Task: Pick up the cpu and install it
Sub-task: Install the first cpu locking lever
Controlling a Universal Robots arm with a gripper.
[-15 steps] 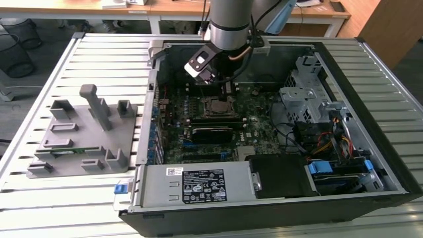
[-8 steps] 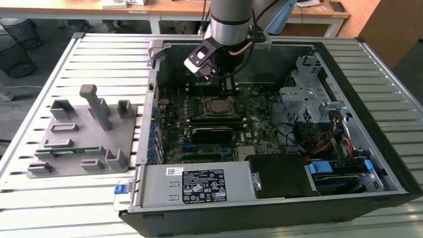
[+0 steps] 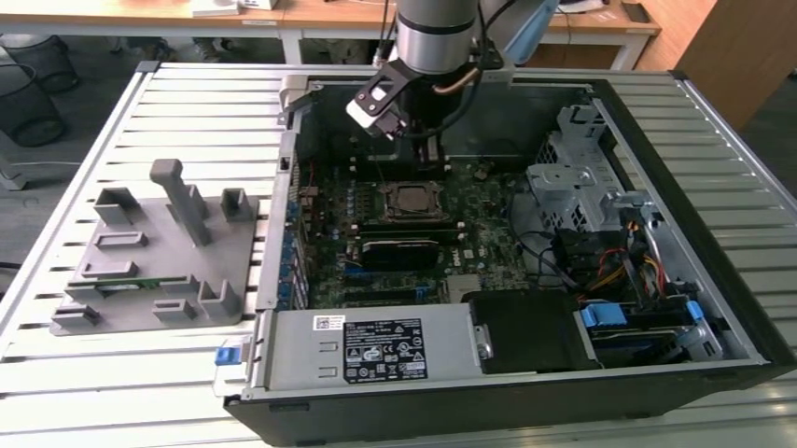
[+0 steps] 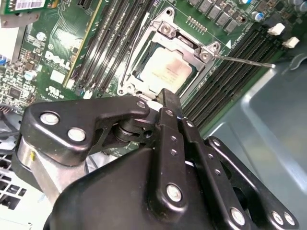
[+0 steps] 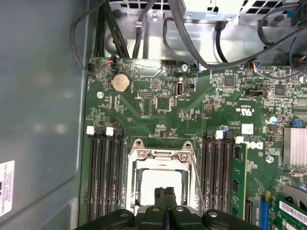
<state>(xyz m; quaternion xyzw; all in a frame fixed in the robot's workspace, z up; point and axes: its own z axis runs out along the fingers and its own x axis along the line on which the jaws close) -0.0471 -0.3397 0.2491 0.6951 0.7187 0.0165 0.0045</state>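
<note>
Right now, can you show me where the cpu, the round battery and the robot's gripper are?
cpu (image 4: 165, 72): second wrist view, on its pale metal top, in the socket.
round battery (image 5: 120, 83): first wrist view, on its silver face.
gripper (image 5: 164, 199): first wrist view, between its fingertips.

Silver-grey arm (image 3: 436, 33), black cable; black claw (image 4: 165, 96), silver screws.

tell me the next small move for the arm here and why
Probably a short lift straight up, away from the socket. The cpu already lies flat inside the socket frame, and the fingers are pressed together with nothing between them just above its edge. The frame's lever sticks out to the side, so rising straight avoids snagging it.
</note>
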